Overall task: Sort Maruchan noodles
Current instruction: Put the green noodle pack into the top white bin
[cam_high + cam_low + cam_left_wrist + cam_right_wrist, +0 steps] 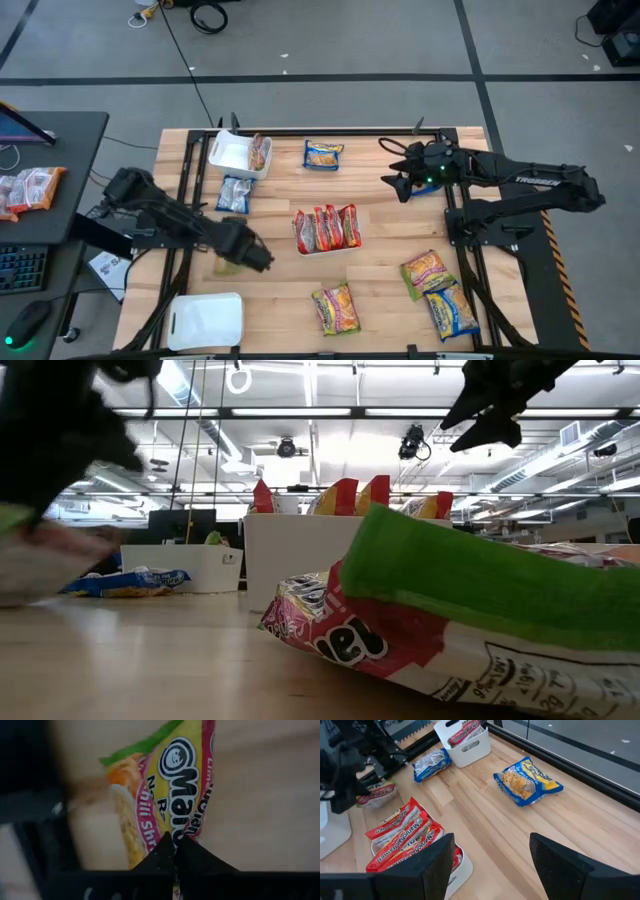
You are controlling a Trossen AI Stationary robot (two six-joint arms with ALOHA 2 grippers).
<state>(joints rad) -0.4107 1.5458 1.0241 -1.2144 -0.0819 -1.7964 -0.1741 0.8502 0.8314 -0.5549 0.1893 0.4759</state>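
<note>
High view, read L to R: the left gripper (243,257) was seen low over the table (390,290) at approx 8 o'clock from table centre, jaws pressed together on a chili-lime packet (226,265), green edge just showing under the fingers. In the left wrist view the fingertips (167,854) were met on one short end of that packet (165,785), so the pkt's long axis ran straight ahead from the pincer, i.e. 12 o'clock from the jaws. That is judged the relation the next move turns on: gripped by an end, the rest would prob. hang or drag behind when lifted.

A front white tray (207,321) lay at approx 6 o'clock from the gripper, near; a rear white tray (236,155) w/ one red packet at 12 o'clock, farther; a blue packet (236,193) just below it. The centre tray (325,246) of red packets (327,227) sat at 3 o'clock. Which tray this kind belongs in could not be told.

More loose pkts: a blue-and-yellow packet (323,154) at table 12 o'clock, and three packets (436,288) toward 4–5 o'clock, the nearest (336,308) by the front edge.

Far R, the right gripper (397,165) was held raised at approx 1–2 o'clock, fingers (437,865) spread, nothing between. The left arm was clearly the nearer one for the held pkt.
</note>
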